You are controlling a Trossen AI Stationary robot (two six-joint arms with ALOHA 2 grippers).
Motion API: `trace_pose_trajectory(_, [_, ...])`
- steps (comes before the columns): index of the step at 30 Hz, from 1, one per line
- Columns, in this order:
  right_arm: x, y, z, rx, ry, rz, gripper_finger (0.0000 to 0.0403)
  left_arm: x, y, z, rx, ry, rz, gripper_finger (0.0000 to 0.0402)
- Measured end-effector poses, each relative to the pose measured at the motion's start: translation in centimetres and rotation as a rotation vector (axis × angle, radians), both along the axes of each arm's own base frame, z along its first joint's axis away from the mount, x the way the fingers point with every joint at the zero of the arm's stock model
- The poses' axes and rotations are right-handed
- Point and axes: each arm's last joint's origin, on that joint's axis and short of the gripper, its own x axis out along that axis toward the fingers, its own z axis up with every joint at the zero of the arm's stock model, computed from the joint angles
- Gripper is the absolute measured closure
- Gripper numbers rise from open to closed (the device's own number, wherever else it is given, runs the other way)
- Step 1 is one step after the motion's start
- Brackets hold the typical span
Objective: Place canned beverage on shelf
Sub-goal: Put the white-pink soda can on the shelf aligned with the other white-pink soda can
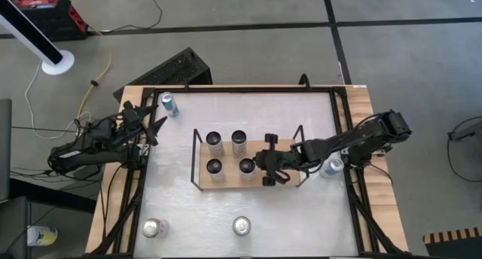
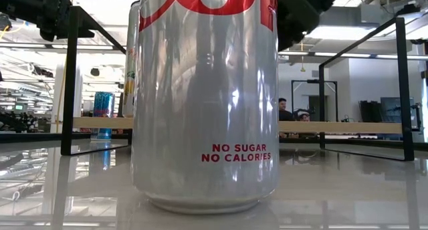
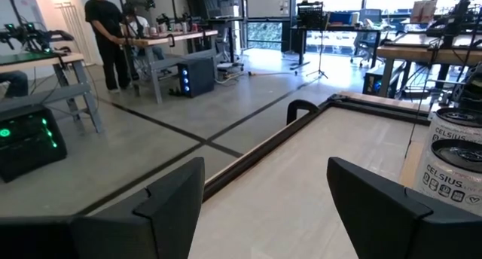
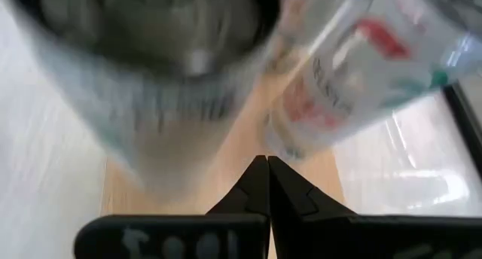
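The shelf [image 1: 228, 181], a light-wood board in a black wire frame, stands mid-table with several cans upright on it, among them one at its near right [image 1: 246, 166]. My right gripper [image 1: 262, 162] is shut and empty over the shelf's right end, pointing toward the table's left. In the right wrist view its tips [image 4: 265, 165] meet above the wood just short of two blurred cans [image 4: 339, 86]. My left gripper [image 1: 157, 131] is open and empty at the table's left side. A blue can [image 1: 169, 105] stands upright at the far left.
Two silver cans stand near the table's near edge [image 1: 154, 227] [image 1: 241, 226]; the second fills the low view [image 2: 204, 103]. Another can [image 1: 331, 167] stands under my right arm. Black rails [image 1: 339, 123] run around the white table top. People stand in the room beyond [image 3: 105, 33].
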Motion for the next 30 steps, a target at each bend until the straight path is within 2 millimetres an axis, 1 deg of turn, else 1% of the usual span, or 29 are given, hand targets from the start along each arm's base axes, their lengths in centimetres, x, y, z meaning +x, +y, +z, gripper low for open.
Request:
trace_pose_trajectory(4, [-0.9,0.6,0.4,0.052,0.070,-0.038,0.0383,0.0,0.0,0.0,0.000,0.000,0.000,0.0136])
trace_pose_trajectory(7, [-1.4,1.5,0.3,0.084,0.108,-0.011,0.0383,0.0,0.0,0.0,0.000,0.000,0.000,0.0136])
trace_pose_trajectory(11, [-1.4,2.6,0.4,0.149,0.105,0.068,0.0383,0.0,0.0,0.0,0.000,0.000,0.000,0.0136])
trace_pose_trajectory(14, [-1.4,3.2,0.5,0.156,0.084,0.088,0.0383,0.0,0.0,0.0,0.000,0.000,0.000,0.0136])
trace_pose_trajectory(18, [-1.2,3.0,0.7,0.148,0.061,0.095,0.0383,0.0,0.0,0.0,0.000,0.000,0.000,0.0136])
trace_pose_trajectory(24, [-0.8,2.0,0.8,0.138,0.047,0.079,0.0383,0.0,0.0,0.0,0.000,0.000,0.000,0.0136])
trace_pose_trajectory(30, [-0.4,1.8,1.0,0.132,0.014,0.095,0.0383,0.0,0.0,0.0,0.000,0.000,0.000,0.0136])
